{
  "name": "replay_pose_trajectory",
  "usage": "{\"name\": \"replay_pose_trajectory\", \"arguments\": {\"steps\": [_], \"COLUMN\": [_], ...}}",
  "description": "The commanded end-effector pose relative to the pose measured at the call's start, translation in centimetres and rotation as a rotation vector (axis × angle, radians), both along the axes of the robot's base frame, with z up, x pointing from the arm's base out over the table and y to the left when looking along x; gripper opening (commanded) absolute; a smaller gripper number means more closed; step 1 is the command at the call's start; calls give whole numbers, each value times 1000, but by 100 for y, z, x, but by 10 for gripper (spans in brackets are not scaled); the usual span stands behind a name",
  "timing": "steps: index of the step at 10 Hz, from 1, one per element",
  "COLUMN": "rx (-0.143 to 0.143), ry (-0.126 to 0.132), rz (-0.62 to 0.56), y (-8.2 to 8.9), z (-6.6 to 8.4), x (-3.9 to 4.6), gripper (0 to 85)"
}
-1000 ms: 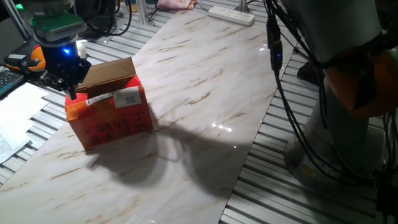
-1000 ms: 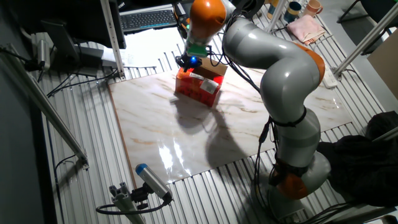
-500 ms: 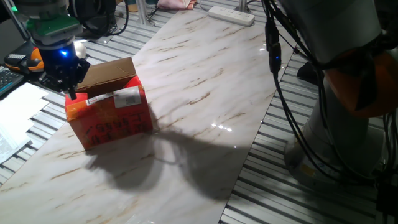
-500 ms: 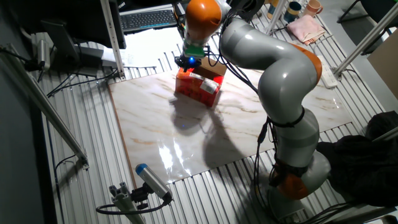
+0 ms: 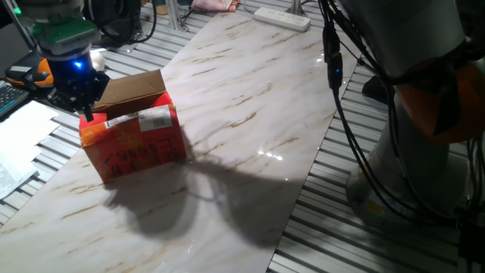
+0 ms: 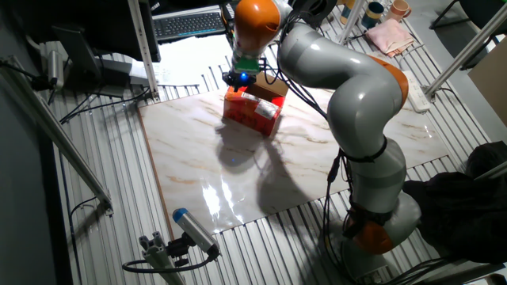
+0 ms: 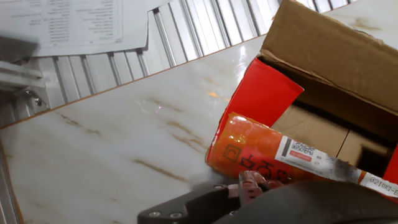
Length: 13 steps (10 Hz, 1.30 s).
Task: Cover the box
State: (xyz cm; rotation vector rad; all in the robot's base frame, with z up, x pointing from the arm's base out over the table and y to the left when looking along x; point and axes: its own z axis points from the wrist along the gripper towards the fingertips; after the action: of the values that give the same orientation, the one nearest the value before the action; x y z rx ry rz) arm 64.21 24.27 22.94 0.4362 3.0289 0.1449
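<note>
The box [image 5: 135,144] is a red carton at the left end of the marble tabletop [image 5: 250,114]. Its brown flap [image 5: 132,87] leans back, open, and a flap with a white label [image 5: 155,119] lies folded over the front. My gripper [image 5: 86,112], with a blue light on the hand, points down at the box's left top corner, its fingers together and above the edge. The other fixed view shows the gripper [image 6: 240,81] over the box [image 6: 255,112]. The hand view shows a raised red flap [image 7: 261,99], the brown flap [image 7: 336,50] and the brown inside.
A white power strip [image 5: 282,18] lies at the table's far end. Papers [image 5: 23,136] and an orange object [image 5: 42,72] lie left of the box, off the marble. A keyboard [image 6: 190,24] is behind. The robot base [image 5: 424,152] stands at the right.
The hand and arm shifted slightly left between one second and half a second ago, then held still. The box and its flaps have not moved.
</note>
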Motion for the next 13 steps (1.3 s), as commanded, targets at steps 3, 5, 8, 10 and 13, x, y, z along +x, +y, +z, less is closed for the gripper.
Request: {"name": "replay_pose_trajectory", "arguments": {"steps": [3,5,8,10,13], "rx": [31,70,79,81,89], "ry": [34,64,68,70,75], "rz": [-2,47,46,43,1], "y": [-2,-36,-430,-474,-353], "z": [1,2,-102,-119,-104], "x": [1,34,385,401,330], "gripper": [0,0,0,0,0]}}
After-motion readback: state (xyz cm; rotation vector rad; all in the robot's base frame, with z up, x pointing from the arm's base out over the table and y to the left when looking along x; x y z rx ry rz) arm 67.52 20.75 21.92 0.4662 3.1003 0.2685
